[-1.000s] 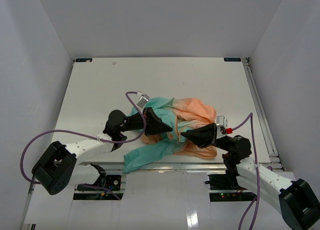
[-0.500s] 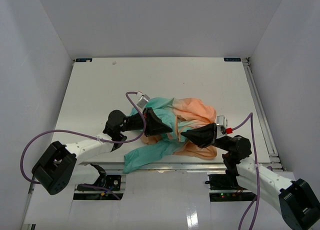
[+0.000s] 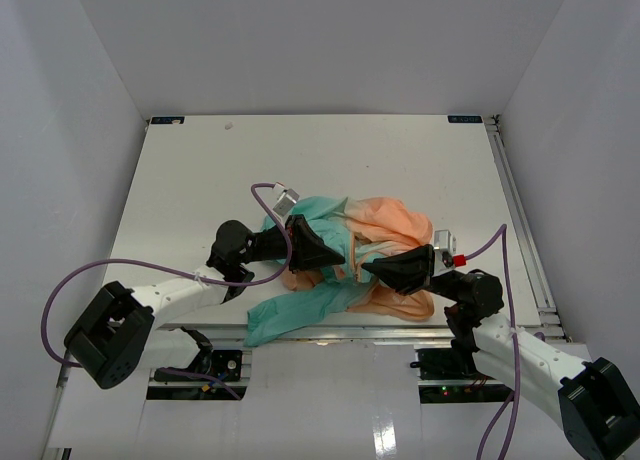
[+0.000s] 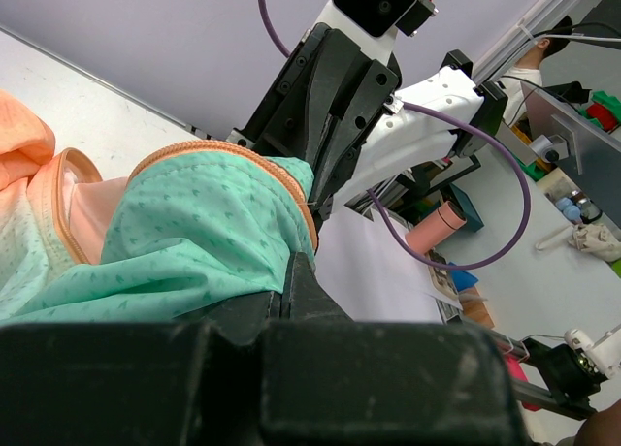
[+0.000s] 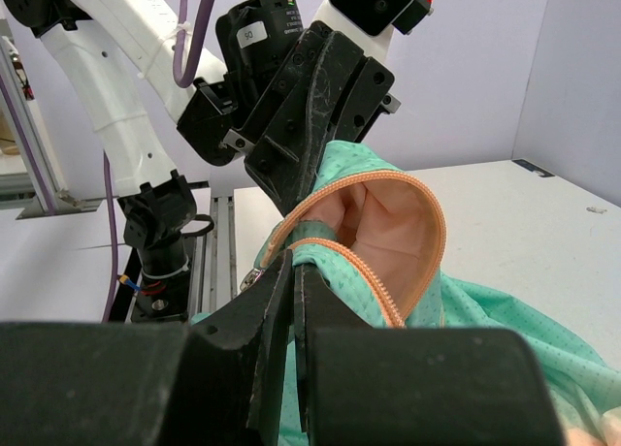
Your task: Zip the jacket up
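The jacket [image 3: 385, 225] lies bunched on the near middle of the white table [image 3: 200, 180], peach-orange to the right and teal-green to the left and front. My left gripper [image 3: 325, 255] comes in from the left and is shut on a teal fold edged by the orange zipper [image 4: 233, 150]. My right gripper [image 3: 370, 268] comes in from the right, shut on the facing teal edge beside the zipper teeth [image 5: 374, 281]. The two tips stand close together, nose to nose. In the left wrist view my left gripper [image 4: 291, 262] pinches the teal cloth [image 4: 184, 238]. In the right wrist view my right gripper [image 5: 294, 257] clamps the teal edge by the zipper.
A teal sleeve [image 3: 285, 315] trails toward the metal rail at the table's near edge [image 3: 330, 332]. Purple cables [image 3: 268, 190] loop over both arms. Grey walls enclose the table on three sides.
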Available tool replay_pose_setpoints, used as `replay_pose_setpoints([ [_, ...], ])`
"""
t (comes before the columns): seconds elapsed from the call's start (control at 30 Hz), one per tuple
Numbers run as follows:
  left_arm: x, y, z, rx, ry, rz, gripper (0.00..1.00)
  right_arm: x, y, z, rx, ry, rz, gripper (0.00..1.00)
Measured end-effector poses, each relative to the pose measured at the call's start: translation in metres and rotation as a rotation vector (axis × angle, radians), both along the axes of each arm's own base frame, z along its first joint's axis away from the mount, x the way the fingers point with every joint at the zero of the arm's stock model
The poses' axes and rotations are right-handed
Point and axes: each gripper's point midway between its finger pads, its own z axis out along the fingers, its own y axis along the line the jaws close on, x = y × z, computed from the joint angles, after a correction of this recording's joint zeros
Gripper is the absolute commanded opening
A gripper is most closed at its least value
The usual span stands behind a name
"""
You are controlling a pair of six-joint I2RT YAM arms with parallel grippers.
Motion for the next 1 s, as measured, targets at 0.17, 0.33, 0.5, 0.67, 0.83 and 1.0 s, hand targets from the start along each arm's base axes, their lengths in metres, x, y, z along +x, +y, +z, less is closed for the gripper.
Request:
replay_pose_setpoints([
  [0.17, 0.0004, -0.0005, -0.0014, 0.003, 0.007, -0.001, 0.00, -0.0001, 0.0000, 0.0004, 0.001, 0.001, 0.001, 0.08],
  [0.33, 0.0008, -0.0008, -0.0023, 0.005, 0.011, -0.001, 0.00, -0.0001, 0.0001, 0.0003, 0.001, 0.002, 0.001, 0.08],
  [0.5, 0.0005, -0.0009, -0.0028, 0.006, 0.012, -0.004, 0.00, -0.0001, 0.0001, 0.0005, 0.001, 0.002, 0.001, 0.08],
  [0.67, 0.0001, -0.0008, -0.0026, 0.006, 0.010, -0.006, 0.00, 0.0001, 0.0001, 0.0028, 0.004, -0.003, 0.001, 0.08],
  [0.83, 0.0001, -0.0008, -0.0025, 0.005, 0.009, -0.006, 0.00, 0.0001, 0.0002, 0.0040, 0.006, -0.004, 0.002, 0.08],
  [1.0, 0.0002, -0.0008, -0.0025, 0.005, 0.009, -0.006, 0.00, -0.0002, 0.0002, 0.0045, 0.007, -0.003, 0.004, 0.08],
])
